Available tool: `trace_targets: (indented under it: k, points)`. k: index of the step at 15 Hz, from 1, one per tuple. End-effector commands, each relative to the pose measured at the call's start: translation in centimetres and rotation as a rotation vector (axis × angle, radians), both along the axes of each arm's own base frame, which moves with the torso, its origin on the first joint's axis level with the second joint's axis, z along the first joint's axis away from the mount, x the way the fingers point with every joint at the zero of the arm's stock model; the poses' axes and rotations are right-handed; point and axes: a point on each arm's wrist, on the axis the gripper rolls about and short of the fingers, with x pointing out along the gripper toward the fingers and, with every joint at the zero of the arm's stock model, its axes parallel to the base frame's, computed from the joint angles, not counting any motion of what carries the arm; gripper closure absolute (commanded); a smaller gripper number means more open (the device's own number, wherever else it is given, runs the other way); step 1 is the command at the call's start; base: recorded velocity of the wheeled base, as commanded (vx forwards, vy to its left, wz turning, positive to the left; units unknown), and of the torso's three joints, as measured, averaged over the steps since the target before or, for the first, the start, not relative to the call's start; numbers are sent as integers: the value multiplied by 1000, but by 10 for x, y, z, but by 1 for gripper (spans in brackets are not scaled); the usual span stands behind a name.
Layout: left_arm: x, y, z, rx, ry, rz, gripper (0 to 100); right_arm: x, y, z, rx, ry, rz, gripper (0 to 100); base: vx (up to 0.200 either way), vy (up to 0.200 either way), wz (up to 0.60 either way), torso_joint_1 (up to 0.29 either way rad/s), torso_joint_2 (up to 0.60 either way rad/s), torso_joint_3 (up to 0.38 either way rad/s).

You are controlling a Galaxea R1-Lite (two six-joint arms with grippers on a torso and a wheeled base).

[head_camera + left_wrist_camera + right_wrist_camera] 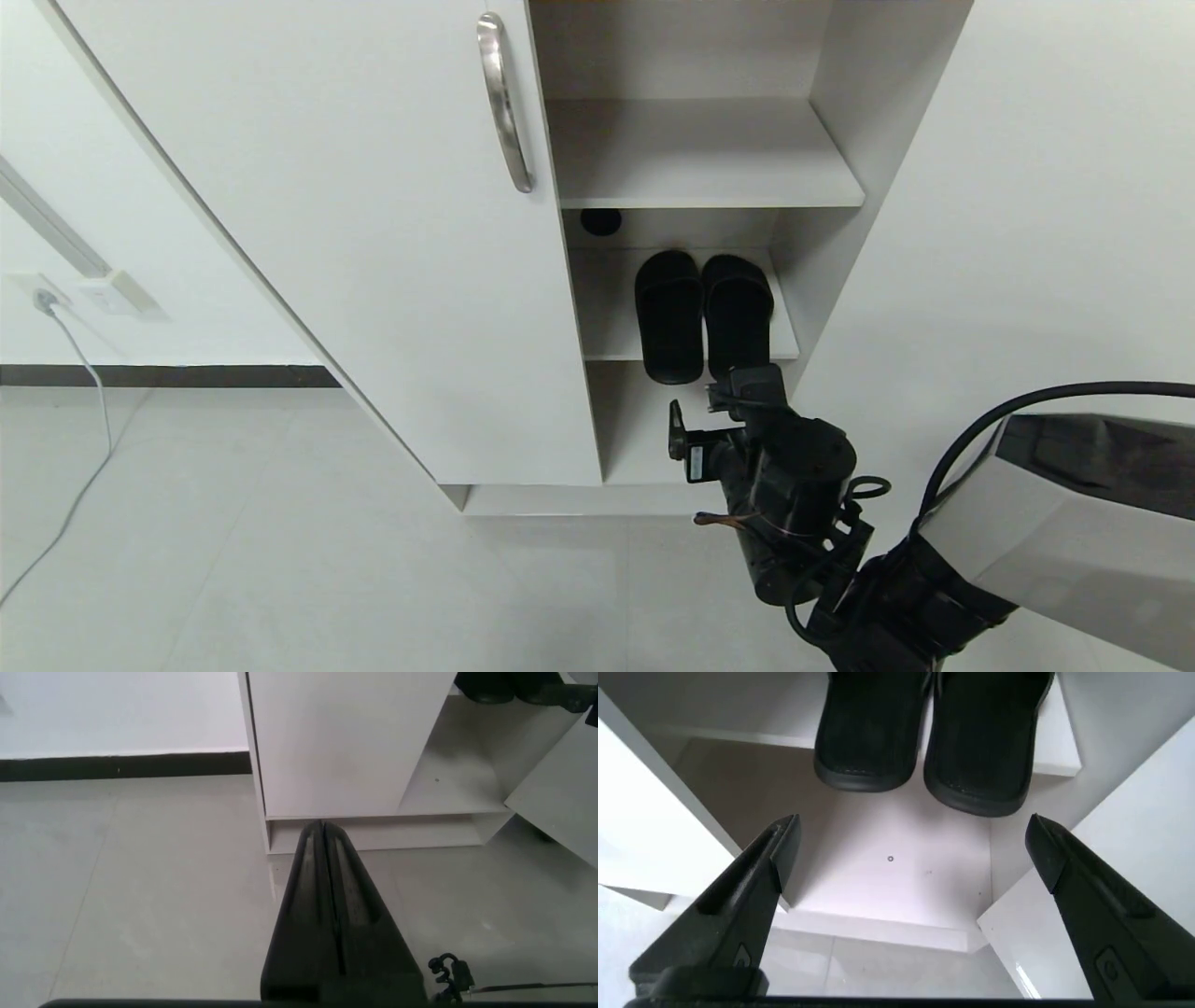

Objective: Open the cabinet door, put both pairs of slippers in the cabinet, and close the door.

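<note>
A pair of black slippers (705,317) lies side by side on the middle shelf of the white cabinet (700,187), with the heels jutting over the shelf's front edge. The right-hand door (1027,233) stands swung out. The left-hand door (373,233), with a metal handle (504,103), is closed. My right gripper (912,831) is open and holds nothing, just in front of and below the slippers (924,737), level with the bottom compartment. My left gripper (323,835) is shut and holds nothing, low over the floor before the cabinet base (374,831).
A bare upper shelf (700,159) sits above the slippers, and a dark round hole (600,221) shows in the back panel. A wall socket (42,299) with a grey cable (93,411) is at the far left. Light floor tiles (327,560) spread before the cabinet.
</note>
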Motion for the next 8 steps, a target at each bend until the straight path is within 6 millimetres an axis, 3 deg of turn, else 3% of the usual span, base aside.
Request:
trace_targets:
  k: [1, 8]
  points:
    - [0, 0, 0, 0, 0, 0, 100, -4, 0, 6, 9, -9, 7, 0, 0, 0, 0, 0, 0, 0]
    - [0, 0, 0, 1, 2, -3, 100, -8, 0, 9, 7, -8, 16, 0, 0, 0, 0, 1, 0, 181]
